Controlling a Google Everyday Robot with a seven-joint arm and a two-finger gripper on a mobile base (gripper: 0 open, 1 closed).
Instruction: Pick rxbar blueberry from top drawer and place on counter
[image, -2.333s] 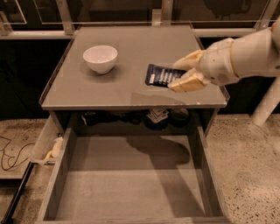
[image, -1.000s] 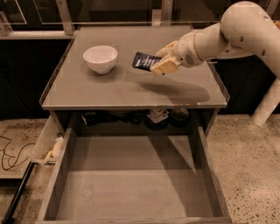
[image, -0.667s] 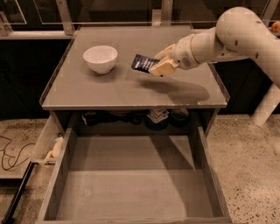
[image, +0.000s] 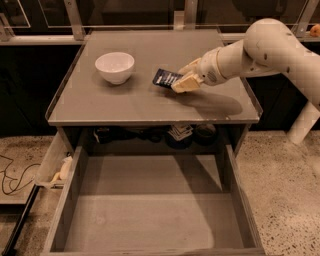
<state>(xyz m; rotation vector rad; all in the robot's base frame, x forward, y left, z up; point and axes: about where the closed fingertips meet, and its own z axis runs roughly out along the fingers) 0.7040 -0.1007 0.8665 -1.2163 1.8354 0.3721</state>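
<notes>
One Step Short: Out of the Drawer, Not Yet Let Go

Reaches in from the right across the surface (image: 150, 107), with the pincer (image: 182, 80) clenched on the right end of the rxbar blueberry (image: 164, 78). Holds the dark wrapper tilted, low over the middle of the surface, just to the right of a white bowl (image: 114, 67) and apart from it. Impossible to tell from here: touching the grey top at its lower corner, or hanging just above.

Below, pulled out toward the camera: the top drawer (image: 150, 210), with nothing showing on its flat grey bottom. Points to the first half of the job as done: picked out of the drawer and brought up over the place meant for it.

Leaves, by this reading, only the end: lower the last bit if needed, open the pincer, draw clear without dragging the wrapper along. Counts as unfinished until released and lying flat on its own. Calls for little worry about the bowl, off to the left; more about the bar sliding or tipping when let go from a tilt.
</notes>
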